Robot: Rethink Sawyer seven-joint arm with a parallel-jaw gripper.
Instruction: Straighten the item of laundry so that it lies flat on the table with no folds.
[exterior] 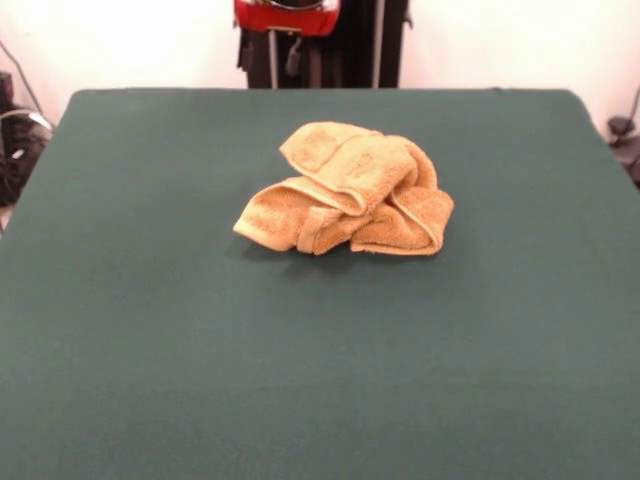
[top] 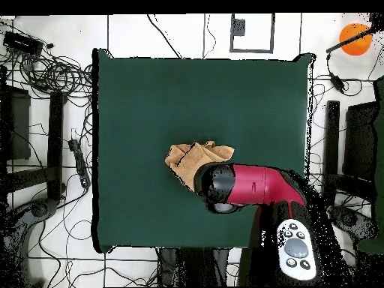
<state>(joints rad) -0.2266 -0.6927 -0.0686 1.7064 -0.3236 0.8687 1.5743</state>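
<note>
The item of laundry (exterior: 345,190), a golden-orange terry towel, lies crumpled in a heap near the middle of the dark green table (exterior: 320,380), with several folds and rolled hems on top of each other. From above, the towel (top: 187,157) shows left of the red and black arm (top: 247,186), whose black end hangs over the towel's near-right part and hides it. Only a red piece of the arm (exterior: 287,14) and the dark gripper fingers below it show at the top edge of the front view. The gripper itself is visible in both views.
Bare green cloth (top: 150,90) surrounds the towel on all sides. Cables and stands (top: 52,75) lie on the floor beyond the table's edges. An orange ball-shaped object (top: 354,37) sits off the table at one corner.
</note>
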